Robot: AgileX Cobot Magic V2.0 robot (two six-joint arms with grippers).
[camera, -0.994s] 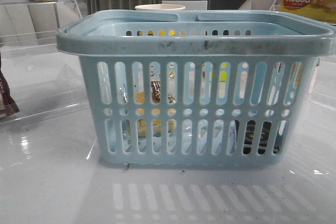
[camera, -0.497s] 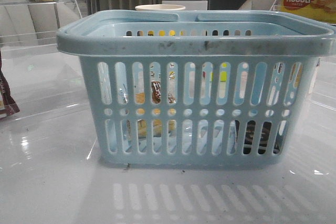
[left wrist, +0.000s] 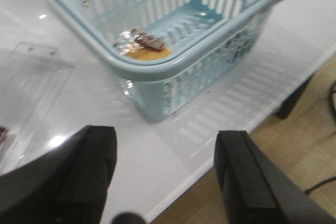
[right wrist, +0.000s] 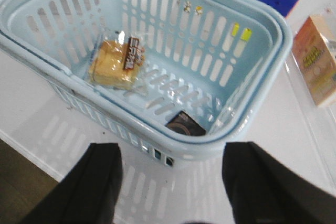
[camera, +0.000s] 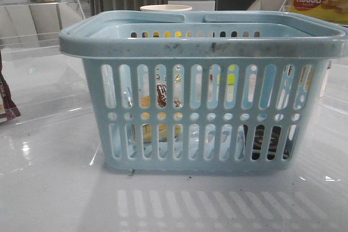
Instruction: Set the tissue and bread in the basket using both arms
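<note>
Inside 1 basket (right wrist: 247, 114) lie 1 bread (right wrist: 116, 62) and 1 tissue (right wrist: 185, 124); both arms' fingers (left wrist: 84, 177) spread wide, empty.

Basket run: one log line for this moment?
light blue slotted plastic basket: holds bagged golden bread, small dark tissue packet | left gripper: open, empty | right gripper: open, empty

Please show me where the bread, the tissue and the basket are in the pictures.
bread (right wrist: 113, 62): right wrist view, on the golden bun inside its clear bag.
tissue (right wrist: 185, 123): right wrist view, on the dark packet's top face.
basket (camera: 201, 44): front view, on the scuffed near rim.
</note>
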